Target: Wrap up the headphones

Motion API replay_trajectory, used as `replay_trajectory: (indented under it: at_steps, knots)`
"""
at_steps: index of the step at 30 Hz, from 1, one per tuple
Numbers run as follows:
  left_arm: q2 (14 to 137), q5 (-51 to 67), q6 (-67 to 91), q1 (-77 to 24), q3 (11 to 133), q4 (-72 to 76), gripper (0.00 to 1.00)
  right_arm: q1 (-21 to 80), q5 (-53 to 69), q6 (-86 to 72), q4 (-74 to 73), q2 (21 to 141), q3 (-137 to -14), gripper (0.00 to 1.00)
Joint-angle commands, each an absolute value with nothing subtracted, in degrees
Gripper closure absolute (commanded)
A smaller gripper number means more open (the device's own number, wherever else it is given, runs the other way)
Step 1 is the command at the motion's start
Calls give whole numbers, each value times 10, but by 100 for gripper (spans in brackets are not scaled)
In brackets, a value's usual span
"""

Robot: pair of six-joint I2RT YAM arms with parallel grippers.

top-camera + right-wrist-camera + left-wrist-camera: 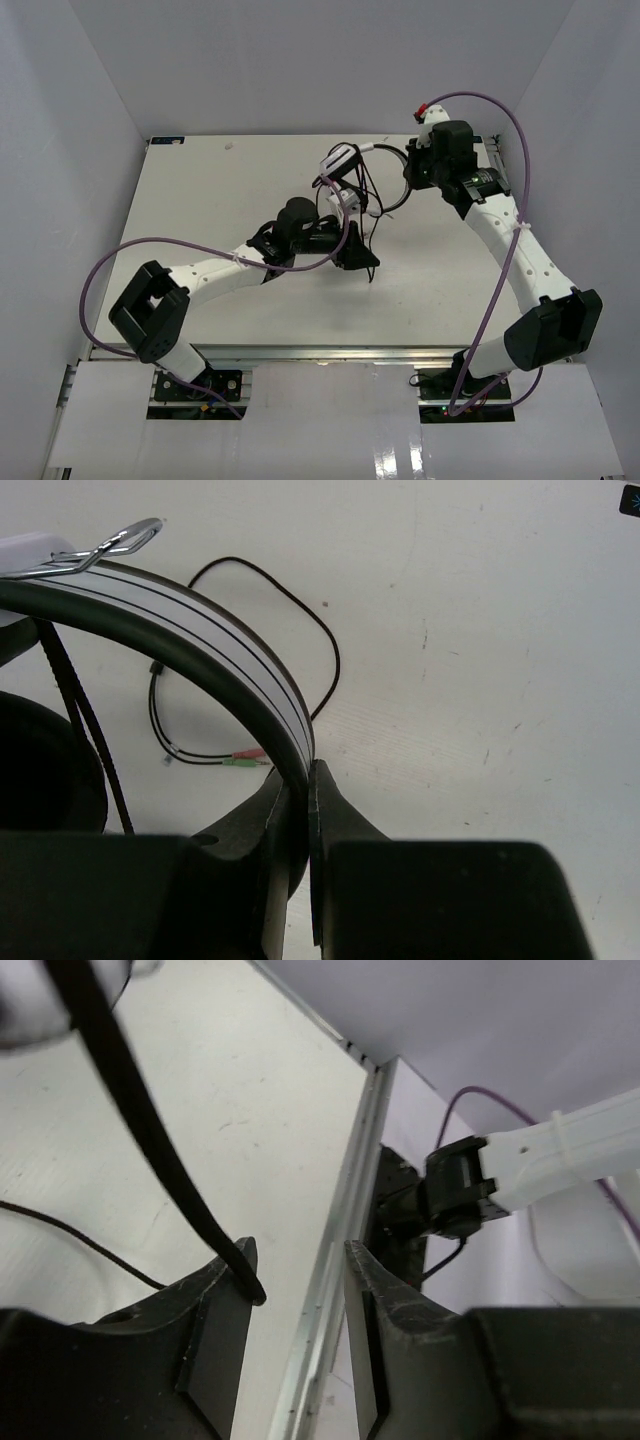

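Top external view: the headphones point(342, 162) are seen over the far middle of the table point(220, 190), one white earcup uppermost and the dark headband curving away to the right. The right gripper point(410, 172) is met at the end of that headband, the right arm being stretched from the near right corner toward the far edge. The left gripper point(358, 258) is placed just nearer than the earcups, and the left arm is held well above the table from the near left corner. A purple cable point(120, 250) is looped beside the left arm.

Left wrist view: the left gripper point(300, 1260) is shown with its jaws parted and only table and table edge seen in the gap between them. A black cord point(150, 1130) is drawn down from the upper left and is laid against the tip of the left-hand finger point(215, 1310). The cord is blurred by closeness, so it may be the headphone lead, but this cannot be settled. The white right arm point(560, 1150) is seen beyond the table edge.

Right wrist view: the right gripper point(303, 778) is closed tight on the striped white-and-black headband point(200, 615), which is pinched between both fingers. A metal slider point(120, 535) is seen at the upper left. The thin black cable point(335, 655) is left in a loose loop on the table behind, its coloured plugs point(245, 760) lying just beside the band.
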State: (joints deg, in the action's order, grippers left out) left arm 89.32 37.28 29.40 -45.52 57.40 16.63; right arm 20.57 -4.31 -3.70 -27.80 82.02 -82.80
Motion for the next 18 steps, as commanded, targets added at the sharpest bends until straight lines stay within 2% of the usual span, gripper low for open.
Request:
replay_trajectory:
  at_steps: [1,9,18]
  knots:
    - [885,299,212,-471,510,239,47,176,68,-115,-267,805,-899,92]
    - [910,176,152,-505,397,510,43,145,133,-157,-273,785,-912,92]
    - [1035,108,157,-512,390,699,42,106,222,-195,-273,773,-914,92]
